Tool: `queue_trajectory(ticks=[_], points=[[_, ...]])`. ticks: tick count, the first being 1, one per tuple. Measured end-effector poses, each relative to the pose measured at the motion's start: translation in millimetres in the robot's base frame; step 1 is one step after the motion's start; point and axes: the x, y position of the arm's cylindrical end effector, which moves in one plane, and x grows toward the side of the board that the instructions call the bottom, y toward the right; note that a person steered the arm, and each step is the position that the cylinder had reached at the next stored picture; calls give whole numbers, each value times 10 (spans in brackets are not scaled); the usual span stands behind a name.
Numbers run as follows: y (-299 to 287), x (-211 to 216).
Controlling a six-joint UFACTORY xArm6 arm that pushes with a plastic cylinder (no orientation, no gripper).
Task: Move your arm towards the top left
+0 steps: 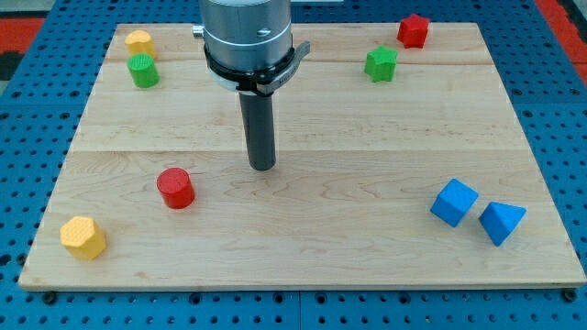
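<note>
My tip [263,166] rests on the wooden board [303,247] near its middle, a little left of centre. A red cylinder [174,188] lies to the tip's lower left, a short way off. At the view's top left sit a yellow block [138,41] and, just below it, a green cylinder [142,71]. The tip touches no block.
A green star-like block [381,63] and a red star-like block [413,30] sit at the top right. A blue cube [454,203] and a blue wedge [501,222] sit at the bottom right. A yellow hexagonal block [83,237] sits at the bottom left. A blue pegboard [37,101] surrounds the board.
</note>
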Motion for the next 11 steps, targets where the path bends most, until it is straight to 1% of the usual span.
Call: queue_trajectory(ticks=[2,3,4,5,6,7,9,10,11], points=[[0,5],[103,-125],[528,-497],[762,-540],[1355,-817],[693,-946],[-2218,-955],[-2630,-1061],[-2534,-1849]])
